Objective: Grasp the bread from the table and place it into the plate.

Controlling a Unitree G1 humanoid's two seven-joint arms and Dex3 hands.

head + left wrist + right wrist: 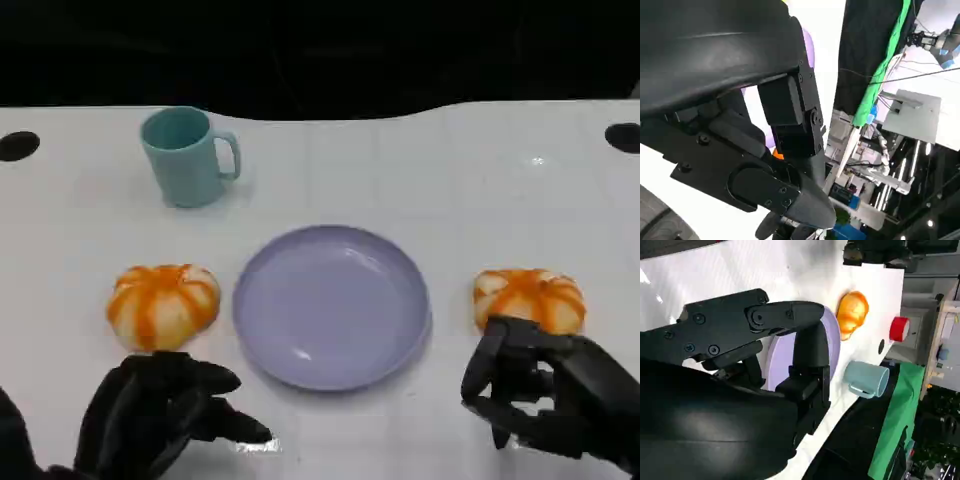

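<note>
Two orange-and-white striped bread rolls flank an empty lavender plate [332,305] on the white table. The left roll [163,305] lies just beyond my left hand [160,410], whose fingers are spread and hold nothing. The right roll [529,298] sits directly behind my right hand [545,390], whose fingers are apart and empty, their tips close to the roll's near side. The right wrist view shows the plate [832,347] past my fingers [810,347] and the far roll [852,314]. A sliver of plate [809,46] and a bit of orange [778,155] peek past my left hand in its wrist view.
A teal mug [186,156] stands at the back left, handle to the right, also in the right wrist view [867,379]. Dark round holes mark the table's far corners [18,146]. The table's back edge meets a black backdrop.
</note>
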